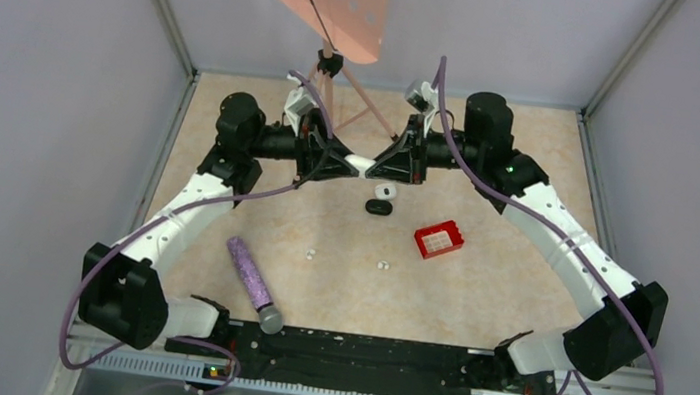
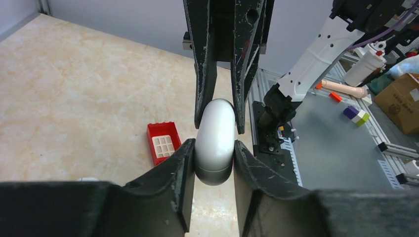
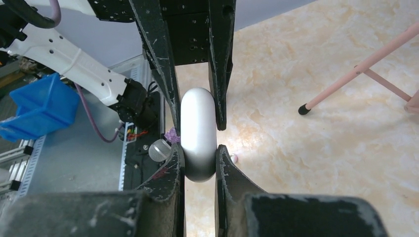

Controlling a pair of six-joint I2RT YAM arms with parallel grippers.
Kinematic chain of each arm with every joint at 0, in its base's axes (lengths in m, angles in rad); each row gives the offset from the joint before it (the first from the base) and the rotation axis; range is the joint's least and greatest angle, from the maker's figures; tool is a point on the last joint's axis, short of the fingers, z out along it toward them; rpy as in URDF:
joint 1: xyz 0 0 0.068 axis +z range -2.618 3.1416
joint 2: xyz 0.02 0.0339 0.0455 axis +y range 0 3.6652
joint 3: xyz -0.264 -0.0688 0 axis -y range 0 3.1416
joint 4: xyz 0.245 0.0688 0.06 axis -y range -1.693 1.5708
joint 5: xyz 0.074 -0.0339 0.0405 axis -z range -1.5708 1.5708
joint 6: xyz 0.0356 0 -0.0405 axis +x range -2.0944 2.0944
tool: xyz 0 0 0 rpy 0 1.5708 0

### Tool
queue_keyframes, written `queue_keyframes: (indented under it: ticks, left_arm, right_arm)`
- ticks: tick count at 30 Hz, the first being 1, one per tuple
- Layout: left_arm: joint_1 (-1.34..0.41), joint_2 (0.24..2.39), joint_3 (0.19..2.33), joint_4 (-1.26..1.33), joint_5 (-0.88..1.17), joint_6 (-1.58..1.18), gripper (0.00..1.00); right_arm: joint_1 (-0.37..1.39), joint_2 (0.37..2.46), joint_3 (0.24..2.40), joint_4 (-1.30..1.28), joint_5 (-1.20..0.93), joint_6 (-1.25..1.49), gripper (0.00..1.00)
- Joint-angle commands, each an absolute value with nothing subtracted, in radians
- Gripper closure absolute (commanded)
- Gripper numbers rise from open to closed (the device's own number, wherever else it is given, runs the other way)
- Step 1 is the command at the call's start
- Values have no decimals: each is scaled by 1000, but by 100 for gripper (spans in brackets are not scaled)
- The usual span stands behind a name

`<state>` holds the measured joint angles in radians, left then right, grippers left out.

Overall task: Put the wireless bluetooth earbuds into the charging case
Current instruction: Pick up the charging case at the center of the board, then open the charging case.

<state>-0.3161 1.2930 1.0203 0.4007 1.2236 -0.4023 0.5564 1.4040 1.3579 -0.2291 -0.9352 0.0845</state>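
My arms are meeting tip to tip near the far edge, left fingers [image 2: 173, 170] and right fingers [image 3: 170, 173] both clamping the charging case [image 1: 358, 164].

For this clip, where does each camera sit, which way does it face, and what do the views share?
Top external: above and behind the arms, looking down on the table; both arms show, left tool and right tool clamping one white case.
Left wrist: on the left arm, facing the right arm's base; own fingers below, right tool's above.
Right wrist: on the right arm, facing the left arm's base; own fingers below, left tool's above.
Shared: the case in all three; the red basket in top and left wrist.
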Motion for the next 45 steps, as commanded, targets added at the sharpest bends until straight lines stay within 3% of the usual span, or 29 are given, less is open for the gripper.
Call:
queue_keyframes:
  ticks: [1, 3, 6, 18, 25, 28, 32, 34, 37, 40, 45]
  left_arm:
    - [-319, 1262, 1012, 389, 1180, -422, 57]
    - [-314, 1259, 992, 425, 1197, -452, 49]
    - [-311, 1259, 957, 535, 1214, -539, 47]
    - [-308, 1257, 959, 605, 1170, -638, 44]
    - [-308, 1268, 960, 613, 1161, -655, 48]
    - [-308, 1271, 963, 613, 1161, -657, 52]
    - [-308, 1278, 962, 611, 1166, -649, 67]
    - [-308, 1282, 959, 615, 1169, -646, 79]
    - [-308, 1291, 951, 641, 1187, -646, 99]
    - [-310, 1297, 938, 668, 1198, -642, 100]
    - [-317, 1293, 931, 683, 1221, -607, 100]
  right_arm:
    - [565, 1408, 1433, -198, -939, 54, 98]
    - [565, 1406, 1441, -197, -930, 52, 99]
    - [564, 1404, 1448, -195, -925, 55, 100]
    - [565, 1416, 1441, -195, -920, 60, 100]
    - [565, 1420, 1440, -189, -925, 64, 99]
    - [565, 1420, 1435, -190, -925, 66, 99]
    - [565, 1420, 1431, -190, -921, 67, 98]
    - [565, 1420, 1428, -190, -917, 67, 96]
    - [565, 1422, 1431, -206, -895, 69, 82]
    - [563, 1426, 1448, -230, -831, 90, 70]
    - [550, 1451, 1485, -255, -787, 120, 64]
